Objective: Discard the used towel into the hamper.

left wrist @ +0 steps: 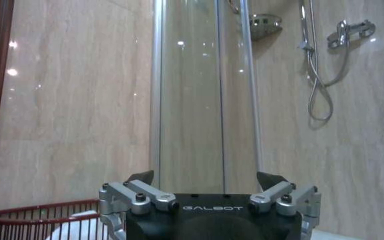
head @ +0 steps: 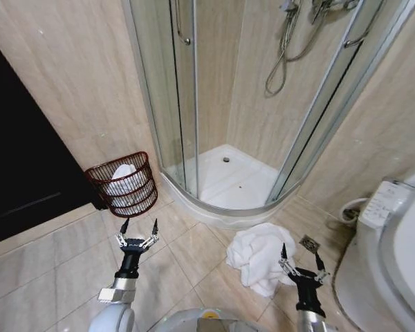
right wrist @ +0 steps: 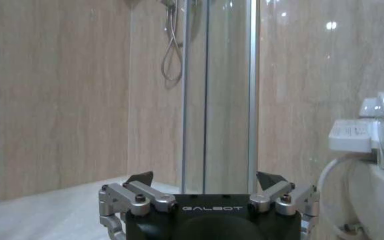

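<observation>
A crumpled white towel (head: 257, 256) lies on the floor tiles just in front of the shower's curved base. The hamper (head: 123, 185), a round dark red wire basket, stands against the wall to the left of the shower with something white inside it; its rim (left wrist: 38, 210) also shows in the left wrist view. My left gripper (head: 138, 227) is held open above the floor, a little in front of the hamper. My right gripper (head: 299, 254) is open too, at the towel's right edge, holding nothing.
A glass corner shower (head: 225, 104) with a white tray fills the back. A toilet (head: 391, 242) stands at the right, close to my right arm. A dark doorway (head: 21, 152) is at the left. Open floor tiles lie between the hamper and the towel.
</observation>
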{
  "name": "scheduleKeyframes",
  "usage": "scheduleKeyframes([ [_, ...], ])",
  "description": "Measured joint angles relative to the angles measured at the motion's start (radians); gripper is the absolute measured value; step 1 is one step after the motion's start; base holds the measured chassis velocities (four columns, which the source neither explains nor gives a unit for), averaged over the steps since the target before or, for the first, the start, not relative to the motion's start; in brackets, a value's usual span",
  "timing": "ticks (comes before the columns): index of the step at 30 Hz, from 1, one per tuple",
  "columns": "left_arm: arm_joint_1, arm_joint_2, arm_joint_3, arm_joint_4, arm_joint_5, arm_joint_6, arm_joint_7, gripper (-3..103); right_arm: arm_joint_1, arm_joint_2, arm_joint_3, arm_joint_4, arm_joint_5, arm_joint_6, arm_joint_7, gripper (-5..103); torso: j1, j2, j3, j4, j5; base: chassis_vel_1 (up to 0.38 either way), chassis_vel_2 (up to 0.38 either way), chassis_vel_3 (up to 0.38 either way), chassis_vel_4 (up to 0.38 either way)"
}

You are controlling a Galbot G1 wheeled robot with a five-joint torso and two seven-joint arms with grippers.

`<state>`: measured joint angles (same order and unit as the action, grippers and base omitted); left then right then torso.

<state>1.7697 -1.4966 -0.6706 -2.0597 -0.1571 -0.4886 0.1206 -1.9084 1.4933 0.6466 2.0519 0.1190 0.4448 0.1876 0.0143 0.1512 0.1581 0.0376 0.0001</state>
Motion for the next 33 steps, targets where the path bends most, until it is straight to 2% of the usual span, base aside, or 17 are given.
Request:
scheduleKeyframes([
  [2,-0.009,-0.006,0.000,0.007,0.004,0.001,-0.001,100,0.037,0.007,0.033,-0.017,0.033,-0.057,-0.046,100,0.000,0.000,0.000,0.0000,-0.0001,0.000,0.000,0.000,0.000],
  [3,-0.009,-0.006,0.000,0.007,0.004,0.001,-0.001,100,0.037,0.007,0.033,-0.017,0.033,-0.057,-0.046,100,0.000,0.000,0.000,0.0000,-0.0001,0.000,0.000,0.000,0.000],
  [5,-0.011,-0.013,0.000,0.007,0.006,0.005,-0.002,100,0.100,0.000,0.073,-0.052,0.084,-0.153,-0.097,100,0.000,0.000,0.000,0.0000,-0.0001,0.000,0.000,0.000,0.000],
  [6,-0.011,-0.013,0.000,0.007,0.006,0.005,-0.002,100,0.100,0.000,0.073,-0.052,0.084,-0.153,-0.097,100,0.000,0.000,0.000,0.0000,-0.0001,0.000,0.000,0.000,0.000],
  [9,-0.011,-0.019,0.000,-0.002,0.009,0.013,-0.002,100,0.176,-0.019,0.103,-0.110,0.126,-0.251,-0.155,100,0.000,0.001,0.001,0.0000,-0.0002,0.000,0.000,0.000,0.000],
  [10,-0.011,-0.020,0.001,-0.005,0.011,0.015,-0.002,100,0.214,-0.041,0.101,-0.148,0.144,-0.312,-0.188,100,0.000,0.001,0.001,0.0003,0.0002,0.000,0.000,0.000,0.000],
  [11,-0.011,-0.020,0.001,-0.005,0.011,0.015,-0.002,100,0.214,-0.041,0.101,-0.148,0.144,-0.312,-0.188,100,0.000,0.001,0.001,0.0003,0.0002,0.000,0.000,0.000,0.000],
  [13,-0.011,-0.019,0.000,-0.006,0.012,0.017,-0.003,100,0.266,-0.075,0.076,-0.207,0.165,-0.392,-0.227,100,0.000,0.001,0.001,0.0001,0.0000,0.000,0.000,0.000,0.000],
  [18,-0.010,-0.015,-0.005,-0.004,0.011,0.016,-0.008,100,0.341,-0.103,0.050,-0.298,0.164,-0.460,-0.276,100,0.001,0.001,0.001,0.0001,-0.0001,0.000,0.000,0.000,0.000],
  [21,-0.008,-0.006,-0.010,0.002,0.007,0.010,-0.017,100,0.416,-0.112,0.031,-0.395,0.169,-0.555,-0.305,100,0.001,0.001,0.001,0.0002,0.0000,0.000,0.000,0.000,0.000],
  [27,-0.013,0.008,-0.013,0.008,-0.001,0.006,-0.019,100,0.475,-0.104,0.024,-0.495,0.175,-0.606,-0.324,100,0.001,0.002,0.001,-0.0001,-0.0002,0.000,0.000,0.000,0.000],
  [33,-0.014,0.019,-0.013,0.007,-0.004,0.006,-0.020,100,0.532,-0.097,0.029,-0.592,0.170,-0.623,-0.352,100,0.001,0.002,0.001,0.0001,-0.0002,0.000,0.000,0.000,0.000],
])
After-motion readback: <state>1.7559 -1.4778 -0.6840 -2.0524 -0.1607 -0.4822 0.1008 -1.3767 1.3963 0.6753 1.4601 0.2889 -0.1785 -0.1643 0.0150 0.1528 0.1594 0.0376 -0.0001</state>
